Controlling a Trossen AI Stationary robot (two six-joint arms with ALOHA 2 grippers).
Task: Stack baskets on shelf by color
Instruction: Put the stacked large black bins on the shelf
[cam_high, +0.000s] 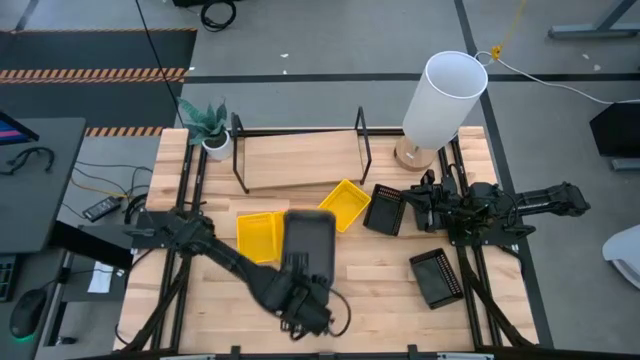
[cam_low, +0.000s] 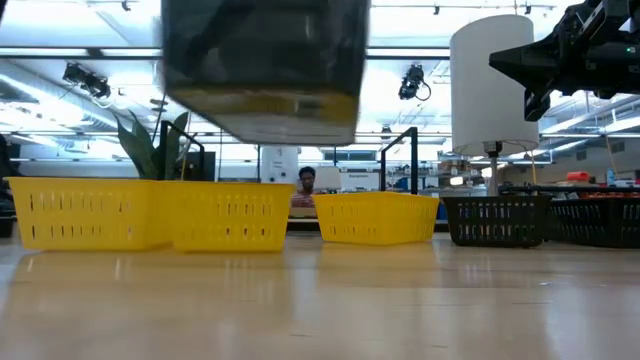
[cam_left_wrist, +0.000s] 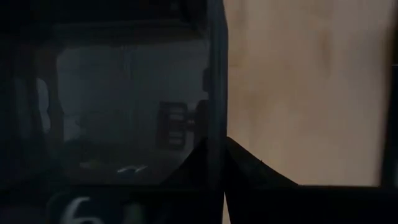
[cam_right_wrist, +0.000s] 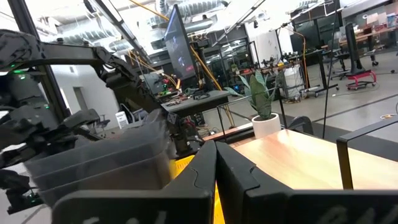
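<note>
The light wooden tabletop (cam_high: 380, 285) lies bare at seven o'clock. The left gripper (cam_high: 303, 300) holds a dark grey plastic basket (cam_high: 309, 245) lifted at centre. Yellow plastic baskets (cam_high: 258, 237) sit beside it; black perforated baskets (cam_high: 437, 277) lie at four o'clock. The wire-framed wooden shelf (cam_high: 300, 160) stands at twelve. The right gripper (cam_high: 420, 205) hovers at three, fingers together.

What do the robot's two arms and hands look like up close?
Both arms are dark, nearly black, built from jointed segments. The left arm has a black cable looping beside its hand. The right arm is bulkier near its hand. In the right wrist view, each finger is a flat, angular black piece.
</note>
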